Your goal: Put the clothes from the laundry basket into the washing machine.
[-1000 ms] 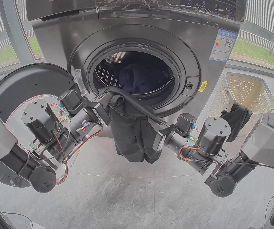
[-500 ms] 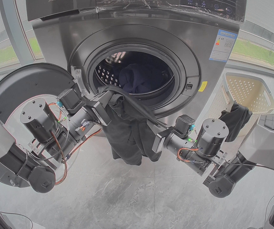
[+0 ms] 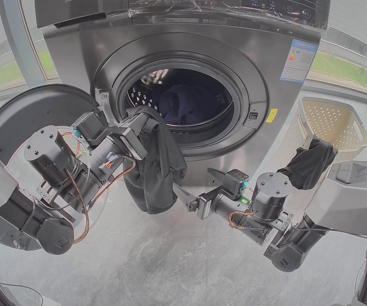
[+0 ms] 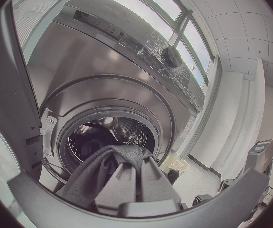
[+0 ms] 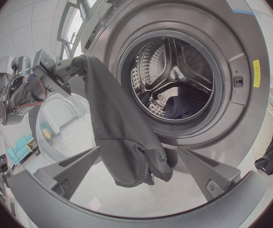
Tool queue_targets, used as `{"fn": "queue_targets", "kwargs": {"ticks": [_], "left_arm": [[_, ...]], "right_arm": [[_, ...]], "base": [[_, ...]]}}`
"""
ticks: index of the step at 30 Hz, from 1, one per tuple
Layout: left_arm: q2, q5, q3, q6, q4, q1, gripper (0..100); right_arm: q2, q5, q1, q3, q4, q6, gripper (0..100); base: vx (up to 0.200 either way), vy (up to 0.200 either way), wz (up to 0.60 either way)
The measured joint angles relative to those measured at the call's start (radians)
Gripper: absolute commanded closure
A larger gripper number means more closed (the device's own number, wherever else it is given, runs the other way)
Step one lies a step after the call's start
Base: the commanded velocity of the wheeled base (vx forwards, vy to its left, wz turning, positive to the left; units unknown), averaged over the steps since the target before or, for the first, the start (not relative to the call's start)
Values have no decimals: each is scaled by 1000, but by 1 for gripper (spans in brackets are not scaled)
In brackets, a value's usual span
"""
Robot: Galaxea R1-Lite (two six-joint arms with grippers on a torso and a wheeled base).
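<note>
Hanging from the robot's left gripper (image 3: 140,120), a dark grey garment (image 3: 158,166) droops in front of the open washing machine (image 3: 81,52). Its top edge is level with the lower left of the drum opening, and its loose end dangles clear of the grey tiled floor (image 3: 170,260). The left gripper's fingers (image 4: 152,181) are pressed together on a bunched fold of the cloth (in the left wrist view the fabric humps over their tips). The right gripper (image 3: 198,185) sits lower and to the right, just beside the garment's hanging end. Its two fingers are spread wide with nothing clamped between them; whether the nearer one brushes the cloth cannot be told. Inside the steel drum (image 3: 147,100), a dark navy item (image 3: 183,105) lies at the bottom. The round door (image 3: 34,107) stands swung open to the left of the machine. A cream laundry basket (image 3: 341,128) stands against the machine's right side, with another dark piece of clothing (image 3: 311,164) draped over its near rim.
</note>
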Motion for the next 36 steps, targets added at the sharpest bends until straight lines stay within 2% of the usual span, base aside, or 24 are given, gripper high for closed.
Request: {"fn": "queue_targets", "kwargs": {"ticks": [8,15,21,26,36], "left_arm": [[11,9,-12,0,0,2,100],[21,10,-17,0,1,4,100],[31,21,-18,0,1,6,100],[33,22,-19,0,0,6,100],[26,21,-19,-1,0,4,100]], "right_arm": [[-17,16,98,39,-32,0,0],[-21,57,188,12,-57,10,0],[-7,64,230,-18,-41,25,0],[27,69,211,-90,-16,26,0],[132,57,64,-294,70,27,0]], "base": [[0,0,0],[0,0,0],[0,0,0],[0,0,0],[0,0,0]]}}
